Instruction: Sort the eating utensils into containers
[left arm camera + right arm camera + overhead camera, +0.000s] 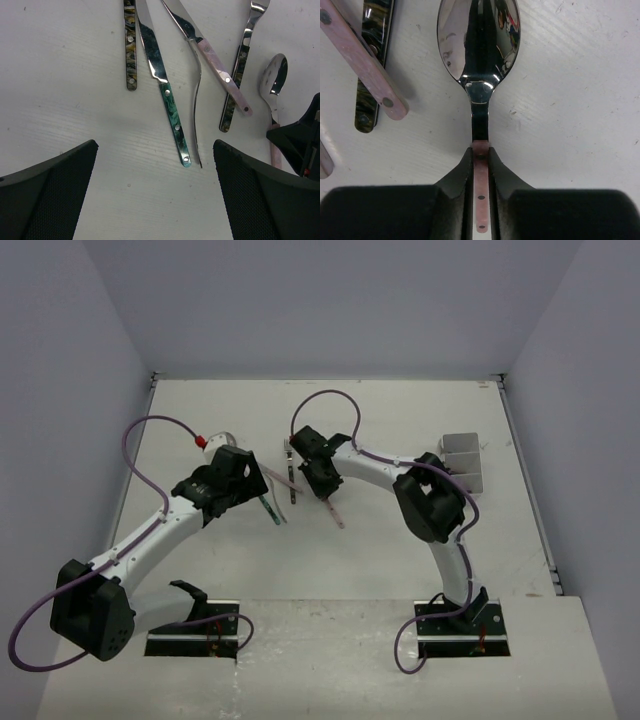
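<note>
At the middle of the table [400, 410], the pink-handled spoon [479, 45] lies flat, bowl toward 12 o'clock in the right wrist view. Its handle is pinched between the closed-up fingers of the right gripper [480, 156]. From the left wrist, six utensils can be counted: that spoon at 3 o'clock, a dark-handled piece [237, 75], a pink-handled knife [225, 82], a bare metal piece [197, 100], a teal-handled knife [172, 112] and a dark handle [130, 50] toward 11 o'clock. The left gripper [155, 145] hangs over them spread wide, holding nothing. No writing can be read. The boxes [463, 445] stand at 3 o'clock near the table's right edge, partly behind the right arm. Bare table runs to the far wall [330, 300] at 12 o'clock.
</note>
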Robot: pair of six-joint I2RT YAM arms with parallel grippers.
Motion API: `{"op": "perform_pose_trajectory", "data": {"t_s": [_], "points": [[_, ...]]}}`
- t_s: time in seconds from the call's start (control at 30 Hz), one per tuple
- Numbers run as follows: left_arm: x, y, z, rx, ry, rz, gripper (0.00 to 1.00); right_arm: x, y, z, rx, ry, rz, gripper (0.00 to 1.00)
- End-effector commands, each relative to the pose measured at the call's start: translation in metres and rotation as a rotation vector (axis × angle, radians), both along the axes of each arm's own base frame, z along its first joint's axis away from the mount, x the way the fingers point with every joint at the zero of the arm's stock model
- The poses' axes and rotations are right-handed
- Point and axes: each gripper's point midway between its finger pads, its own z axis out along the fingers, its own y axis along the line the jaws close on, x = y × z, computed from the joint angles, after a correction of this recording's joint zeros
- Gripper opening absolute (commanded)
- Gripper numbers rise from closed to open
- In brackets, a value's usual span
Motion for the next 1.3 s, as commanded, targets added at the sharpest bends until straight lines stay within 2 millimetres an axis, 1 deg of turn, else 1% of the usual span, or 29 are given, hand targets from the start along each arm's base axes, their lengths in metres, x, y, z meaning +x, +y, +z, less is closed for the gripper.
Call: {"op": "perform_pose_trajectory", "data": {"t_s": [0.0, 0.07, 0.1, 0.2, 0.23, 0.27, 0.33, 0.37, 0.4, 0.43, 0.47, 0.5, 0.53, 0.57, 0.6, 0.63, 0.67, 0.7, 0.73, 0.83, 0.87, 0.9, 0.93, 1.0, 1.03, 1.07, 1.13, 1.23, 1.27], "points": [[0.007, 0.000, 0.007, 0.012, -0.045, -0.006, 1.00, -0.003, 0.001, -0.015, -0.027, 0.027, 0.011, 0.07], [0.007, 0.000, 0.009, 0.012, -0.051, -0.004, 1.00, 0.001, 0.009, -0.003, 0.015, 0.006, 0.045, 0.00], [0.007, 0.000, 0.010, 0.012, -0.053, -0.005, 1.00, 0.004, 0.014, 0.004, 0.035, -0.013, 0.052, 0.00], [0.006, 0.001, 0.011, 0.011, -0.053, -0.002, 1.00, 0.019, 0.022, 0.040, 0.096, -0.093, 0.080, 0.00], [0.007, 0.001, 0.012, 0.010, -0.055, 0.000, 1.00, 0.025, 0.024, 0.065, 0.136, -0.141, 0.085, 0.00], [0.006, 0.001, 0.014, 0.007, -0.059, 0.001, 1.00, 0.039, 0.024, 0.085, 0.173, -0.202, 0.085, 0.00], [0.007, 0.000, 0.015, -0.004, -0.065, 0.010, 1.00, 0.049, 0.023, 0.118, 0.267, -0.276, 0.112, 0.00], [0.007, 0.000, 0.016, -0.006, -0.067, 0.011, 1.00, 0.069, 0.018, 0.170, 0.374, -0.414, 0.117, 0.00], [0.008, -0.001, 0.018, -0.012, -0.070, 0.011, 1.00, 0.062, 0.019, 0.180, 0.459, -0.412, 0.169, 0.00], [0.009, -0.002, 0.020, -0.019, -0.074, 0.012, 1.00, 0.065, 0.013, 0.201, 0.518, -0.463, 0.191, 0.00], [0.009, -0.002, 0.022, -0.024, -0.080, 0.016, 1.00, 0.086, -0.001, 0.234, 0.583, -0.587, 0.200, 0.00], [0.009, -0.002, 0.023, -0.025, -0.084, 0.022, 1.00, 0.079, -0.015, 0.261, 0.630, -0.659, 0.234, 0.00], [0.009, -0.002, 0.024, -0.029, -0.089, 0.025, 1.00, 0.080, -0.019, 0.288, 0.679, -0.754, 0.322, 0.00], [0.010, -0.001, 0.025, -0.030, -0.095, 0.028, 1.00, 0.089, -0.045, 0.304, 0.646, -0.850, 0.351, 0.00], [0.009, -0.001, 0.025, -0.029, -0.095, 0.026, 1.00, 0.079, -0.062, 0.313, 0.641, -0.908, 0.386, 0.00], [0.009, -0.002, 0.026, -0.028, -0.097, 0.020, 1.00, 0.072, -0.068, 0.325, 0.672, -0.959, 0.469, 0.00], [0.009, -0.002, 0.027, -0.030, -0.097, 0.019, 1.00, 0.082, -0.098, 0.342, 0.643, -1.077, 0.485, 0.00], [0.009, -0.001, 0.027, -0.031, -0.101, 0.023, 1.00, 0.072, -0.112, 0.346, 0.645, -1.111, 0.510, 0.00], [0.009, 0.000, 0.026, -0.029, -0.101, 0.034, 1.00, 0.069, -0.136, 0.353, 0.639, -1.143, 0.548, 0.00], [0.008, 0.002, 0.024, -0.029, -0.101, 0.049, 1.00, 0.072, -0.172, 0.353, 0.580, -1.158, 0.551, 0.00], [0.008, 0.002, 0.024, -0.030, -0.101, 0.050, 1.00, 0.074, -0.191, 0.345, 0.531, -1.151, 0.560, 0.00], [0.009, 0.003, 0.024, -0.027, -0.103, 0.055, 1.00, 0.078, -0.206, 0.343, 0.503, -1.154, 0.539, 0.00], [0.010, 0.003, 0.024, -0.023, -0.101, 0.056, 1.00, 0.082, -0.229, 0.335, 0.462, -1.145, 0.525, 0.00], [0.012, 0.001, 0.028, -0.026, -0.105, 0.051, 1.00, 0.075, -0.238, 0.331, 0.490, -1.125, 0.580, 0.00], [0.012, 0.001, 0.028, -0.026, -0.105, 0.051, 1.00, 0.074, -0.255, 0.325, 0.472, -1.115, 0.582, 0.00], [0.013, 0.000, 0.029, -0.030, -0.104, 0.046, 1.00, 0.068, -0.255, 0.326, 0.480, -1.113, 0.625, 0.00], [0.016, -0.002, 0.032, -0.031, -0.107, 0.040, 1.00, 0.066, -0.271, 0.321, 0.431, -1.118, 0.638, 0.00], [0.021, -0.002, 0.036, -0.012, -0.092, 0.049, 1.00, 0.058, -0.274, 0.308, 0.471, -1.089, 0.693, 0.00], [0.020, 0.001, 0.035, 0.010, -0.074, 0.055, 1.00, 0.061, -0.275, 0.300, 0.482, -1.071, 0.704, 0.00]]}}
